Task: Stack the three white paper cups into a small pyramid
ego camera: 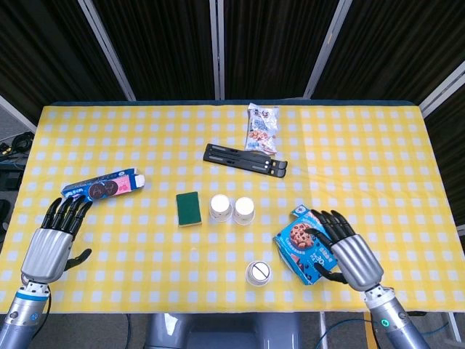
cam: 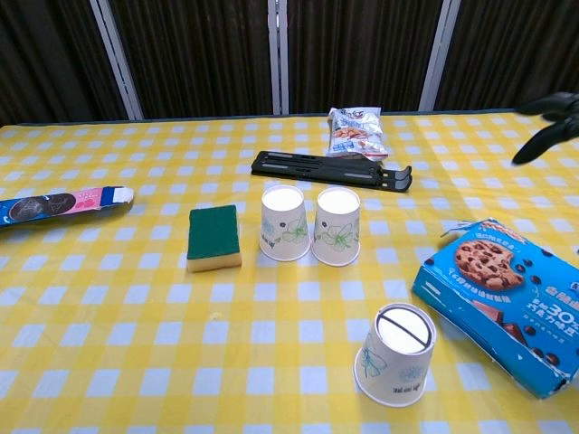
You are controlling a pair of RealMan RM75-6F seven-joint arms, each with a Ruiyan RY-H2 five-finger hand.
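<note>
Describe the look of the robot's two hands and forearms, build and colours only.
Both the left hand and the right hand have brushed silver metal backs with black segmented fingers. The left wrist carries a blue ring over a grey cylindrical forearm. A green dot shows near the right wrist.

Head view looks steeply down on the whole table [ego camera: 378, 145]; chest view sits low, closer.

Right hand [cam: 550, 116] mostly beyond chest view's edge, cookie box [ego camera: 306, 243] partly hidden beneath it overhead
</note>
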